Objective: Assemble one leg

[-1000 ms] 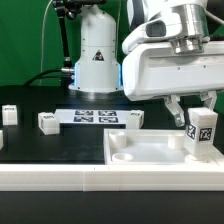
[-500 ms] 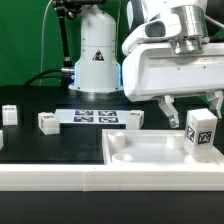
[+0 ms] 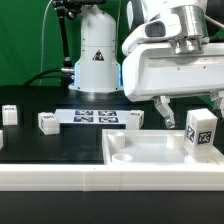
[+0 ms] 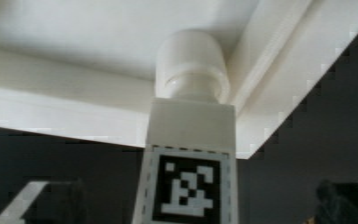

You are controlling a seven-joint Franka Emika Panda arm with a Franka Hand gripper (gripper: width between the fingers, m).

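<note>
A leg point(image 3: 201, 133), a small white block with square tags, stands slightly tilted at the corner of the large white panel point(image 3: 140, 152) on the exterior view's right. My gripper point(image 3: 190, 106) hangs over it, open, with one finger on either side and clear of the leg. In the wrist view the leg point(image 4: 190, 150) runs between the two dark fingertips point(image 4: 34, 200), and its round peg end meets the panel's recessed corner point(image 4: 87, 70). The gripper point(image 4: 190, 208) holds nothing.
More legs lie on the black table: one point(image 3: 47, 121) left of the marker board point(image 3: 92, 116), one point(image 3: 9, 114) at the far left, one point(image 3: 132, 118) behind the panel. The robot base point(image 3: 97, 55) stands behind. A white ledge point(image 3: 60, 177) runs along the front.
The fingers have spread apart and let go of the leg. The leg stays at the panel's corner and has tipped slightly.
</note>
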